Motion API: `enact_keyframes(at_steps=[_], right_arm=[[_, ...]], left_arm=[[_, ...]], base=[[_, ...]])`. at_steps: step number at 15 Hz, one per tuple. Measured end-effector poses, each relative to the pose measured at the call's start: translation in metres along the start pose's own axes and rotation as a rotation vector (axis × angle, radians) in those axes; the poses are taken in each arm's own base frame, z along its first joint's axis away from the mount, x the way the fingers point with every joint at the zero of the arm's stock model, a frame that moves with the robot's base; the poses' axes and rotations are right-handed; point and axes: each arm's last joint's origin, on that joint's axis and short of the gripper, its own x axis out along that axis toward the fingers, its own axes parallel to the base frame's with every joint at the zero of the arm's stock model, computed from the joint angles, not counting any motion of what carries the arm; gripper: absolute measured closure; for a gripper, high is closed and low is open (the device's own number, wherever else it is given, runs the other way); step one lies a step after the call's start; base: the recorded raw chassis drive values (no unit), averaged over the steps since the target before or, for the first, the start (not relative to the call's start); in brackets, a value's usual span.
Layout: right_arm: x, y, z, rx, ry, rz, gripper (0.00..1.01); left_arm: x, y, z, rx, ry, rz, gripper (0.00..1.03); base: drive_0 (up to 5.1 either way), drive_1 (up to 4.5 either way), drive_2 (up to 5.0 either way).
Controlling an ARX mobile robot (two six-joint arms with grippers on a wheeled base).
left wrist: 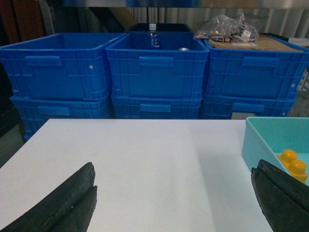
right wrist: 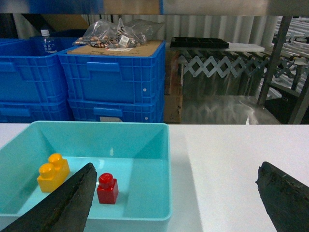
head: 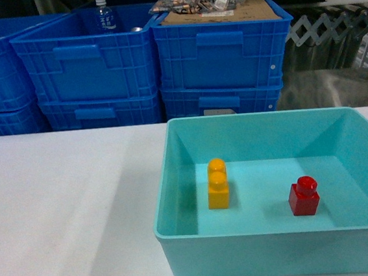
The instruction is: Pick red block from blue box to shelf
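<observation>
No text could be read anywhere. The water bottle (head: 103, 14) in a blue crate (head: 85, 59) bore a label, and the plastic bag (right wrist: 118, 34) held a white tag, both too blurred to make out.

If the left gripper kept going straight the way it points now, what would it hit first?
Probably nothing soon: the left gripper, open, points across bare white table toward the stacked blue crates beyond its far edge. The blue box sits off to its right, out of line. Depth is unclear.
</observation>
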Motion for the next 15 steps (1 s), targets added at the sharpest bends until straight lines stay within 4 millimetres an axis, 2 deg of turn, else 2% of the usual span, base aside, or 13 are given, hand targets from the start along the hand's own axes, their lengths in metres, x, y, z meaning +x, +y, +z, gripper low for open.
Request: enact_keyframes(at_steps=[15], right_arm=[[0.0,0.0,0.0,0.0,0.0,0.0,0.03]], left_arm=[[0.0,0.0,0.0,0.0,0.0,0.0,0.05]], base=[[0.0,0.0,0.0]])
